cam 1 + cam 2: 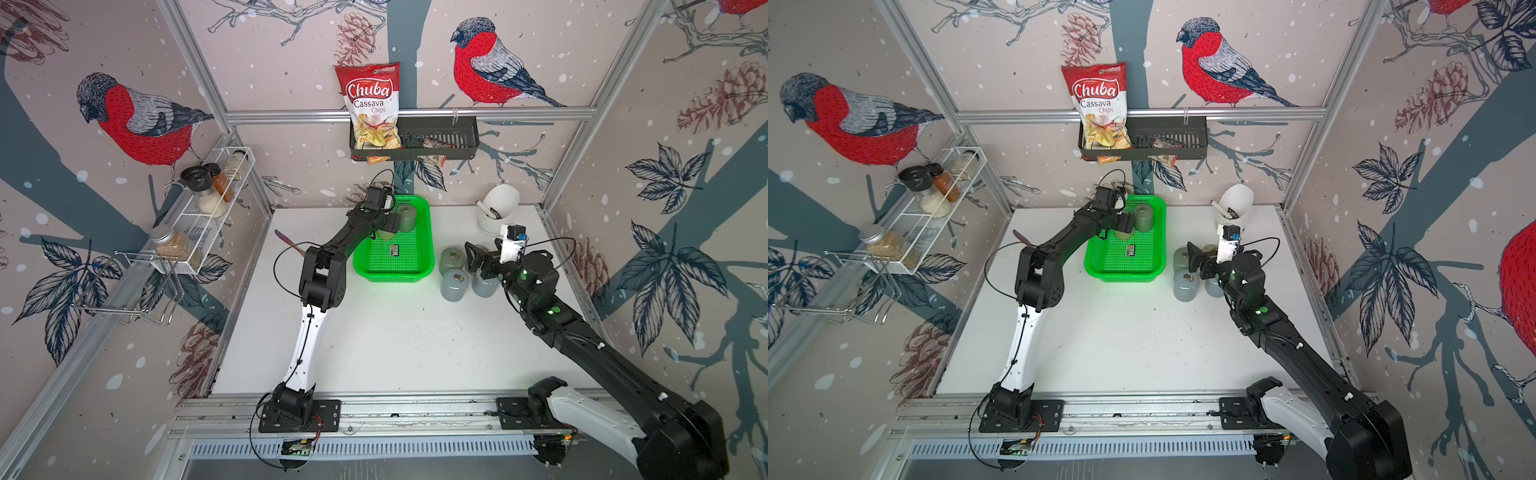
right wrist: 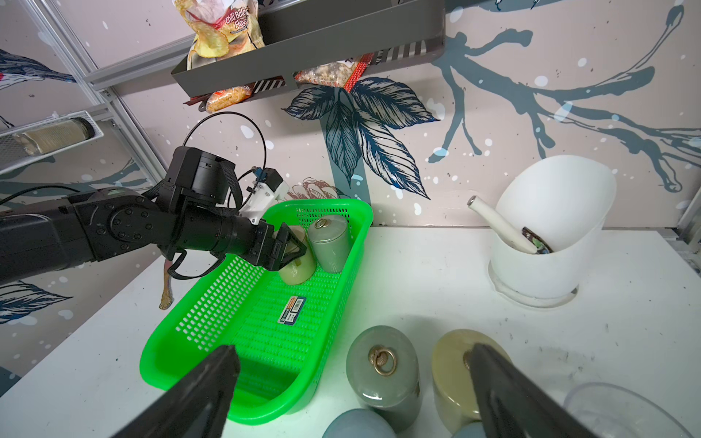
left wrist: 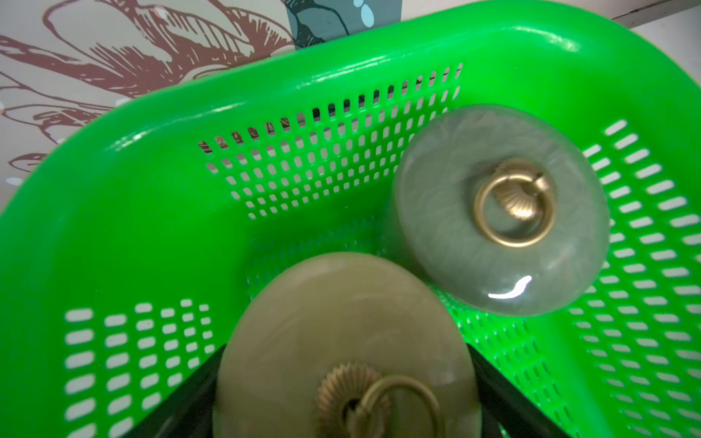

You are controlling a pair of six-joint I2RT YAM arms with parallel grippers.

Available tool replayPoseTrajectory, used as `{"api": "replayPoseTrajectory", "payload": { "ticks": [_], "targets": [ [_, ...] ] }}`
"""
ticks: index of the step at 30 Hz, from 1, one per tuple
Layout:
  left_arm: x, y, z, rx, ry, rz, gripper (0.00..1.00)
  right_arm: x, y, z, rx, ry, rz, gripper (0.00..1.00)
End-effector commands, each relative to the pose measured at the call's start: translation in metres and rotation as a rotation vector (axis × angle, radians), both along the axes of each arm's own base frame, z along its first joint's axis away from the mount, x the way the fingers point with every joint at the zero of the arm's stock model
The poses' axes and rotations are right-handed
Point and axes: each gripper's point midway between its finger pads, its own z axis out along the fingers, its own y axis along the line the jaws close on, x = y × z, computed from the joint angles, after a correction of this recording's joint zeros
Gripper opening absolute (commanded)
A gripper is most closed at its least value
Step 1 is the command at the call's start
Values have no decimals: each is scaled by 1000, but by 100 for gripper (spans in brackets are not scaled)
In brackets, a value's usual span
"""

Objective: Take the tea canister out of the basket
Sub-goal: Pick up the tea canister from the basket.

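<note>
The bright green basket (image 1: 390, 276) (image 1: 1119, 276) (image 3: 151, 151) (image 2: 159, 341) stands at the back middle of the table. Two tea canisters stand upright in its far end. One is olive (image 1: 386, 235) (image 1: 1122, 235) (image 3: 341, 322) (image 2: 297, 271). Beside it is a grey-green one with a brass ring (image 1: 406, 216) (image 1: 1143, 218) (image 3: 500, 212) (image 2: 330, 242). My left gripper (image 1: 388, 226) (image 1: 1125, 224) (image 3: 345, 360) (image 2: 288, 248) reaches into the basket, closing on the olive canister with a finger at each side of its lid. Right of the basket, my right gripper (image 1: 473, 257) (image 1: 1196, 259) (image 2: 352, 375) hangs open and holds nothing.
Several more canisters (image 1: 455, 284) (image 2: 383, 364) stand on the table under the right gripper. A white utensil holder (image 1: 498, 208) sits at the back right. A black wall rack (image 1: 436, 133) with snack bags hangs above the basket, and a white wire shelf (image 1: 216, 195) of jars lines the left wall.
</note>
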Motion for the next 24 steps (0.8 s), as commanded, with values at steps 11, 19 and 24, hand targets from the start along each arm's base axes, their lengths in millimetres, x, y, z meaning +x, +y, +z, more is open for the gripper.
{"api": "replayPoseTrajectory", "payload": {
  "ticks": [11,19,24],
  "targets": [
    [-4,1,-1,25,14,-15,54,0,1,9,21,-33,-1,100],
    [-9,-3,14,3,10,-30,0,0,2,11,20,-37,3,100],
    [-25,-5,47,-57,-48,-46,0,-4,3,16,25,-46,11,100]
  ]
}}
